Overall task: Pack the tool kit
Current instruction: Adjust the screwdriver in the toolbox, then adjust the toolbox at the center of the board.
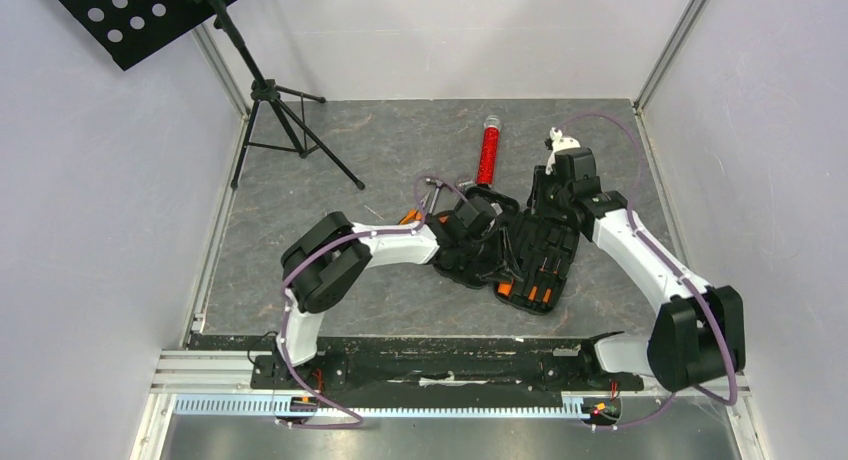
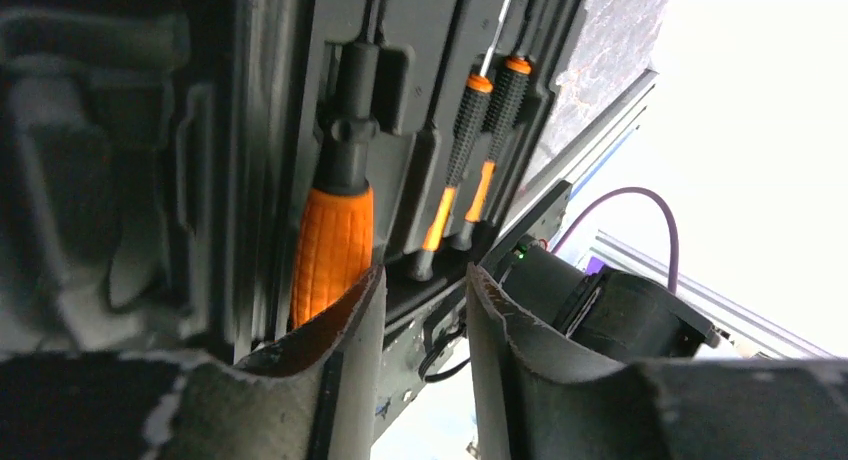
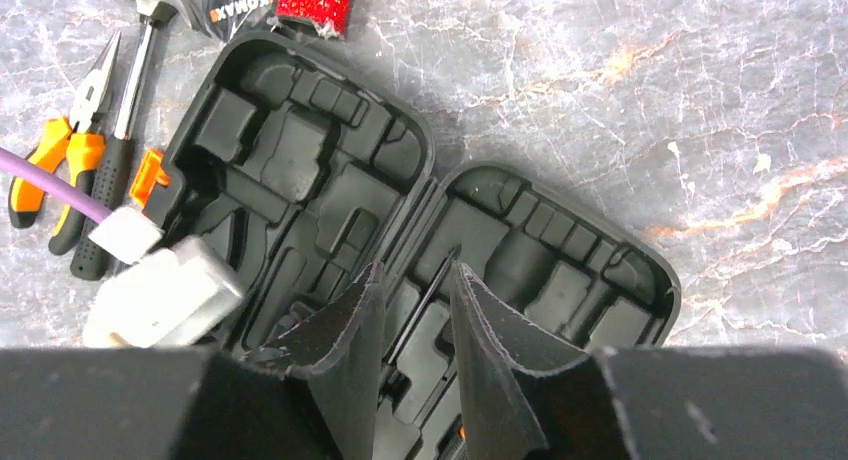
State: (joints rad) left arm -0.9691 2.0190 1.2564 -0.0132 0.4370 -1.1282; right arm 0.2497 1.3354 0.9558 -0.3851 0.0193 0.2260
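Note:
The black tool kit case (image 1: 553, 242) lies open and flat in mid-table. Three orange-and-black screwdrivers (image 1: 535, 292) sit in its right half. In the left wrist view a fat orange-handled screwdriver (image 2: 332, 245) and two slim ones (image 2: 462, 150) rest in their slots. My left gripper (image 2: 425, 280) hangs open over that half's edge, with nothing between its fingers. My right gripper (image 3: 415, 275) is open just above the case (image 3: 300, 150), and a thin screwdriver shaft (image 3: 420, 315) lies in its slot under the gap. The pliers (image 3: 60, 160) and hammer (image 3: 130, 80) lie on the table left of the case.
A red cylindrical tube (image 1: 489, 152) lies just behind the case. A black tripod stand (image 1: 280, 110) stands at the back left under a perforated black panel (image 1: 120, 10). White walls close in the grey marbled table (image 1: 300, 280). My left arm's black wrist overhangs the case's left half.

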